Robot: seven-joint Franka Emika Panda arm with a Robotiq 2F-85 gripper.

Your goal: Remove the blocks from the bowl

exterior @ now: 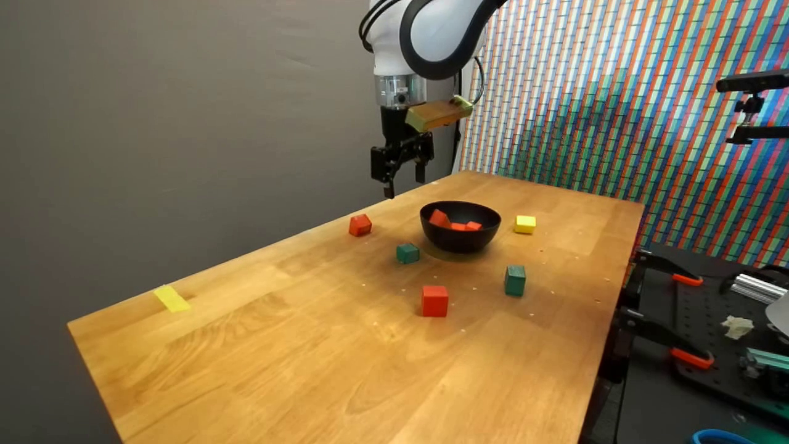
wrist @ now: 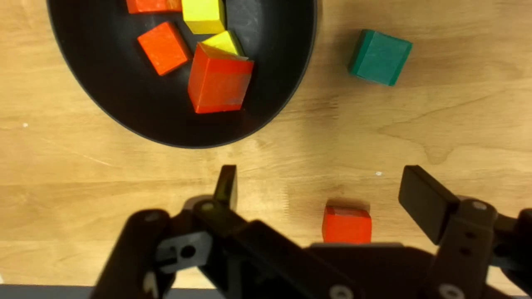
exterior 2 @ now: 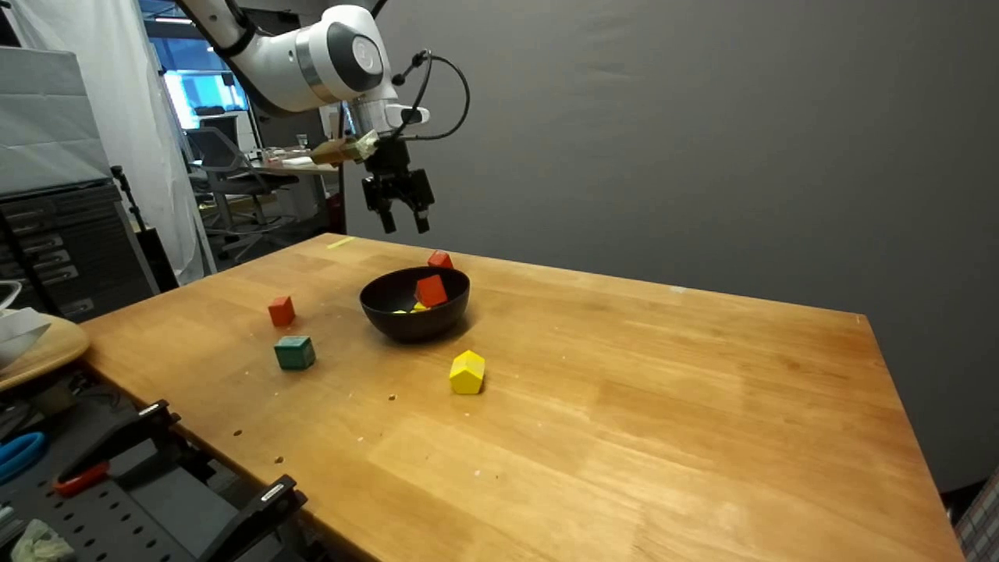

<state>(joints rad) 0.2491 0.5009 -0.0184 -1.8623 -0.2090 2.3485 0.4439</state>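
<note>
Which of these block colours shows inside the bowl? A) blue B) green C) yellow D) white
C: in the wrist view, a yellow block lies inside the bowl, with a red block near it.

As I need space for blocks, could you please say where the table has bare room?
In an exterior view, bare tabletop lies between the yellow tape strip and the front red block; in an exterior view, another patch stretches right from the loose yellow block. Around the bowl, loose blocks make it crowded.
</note>
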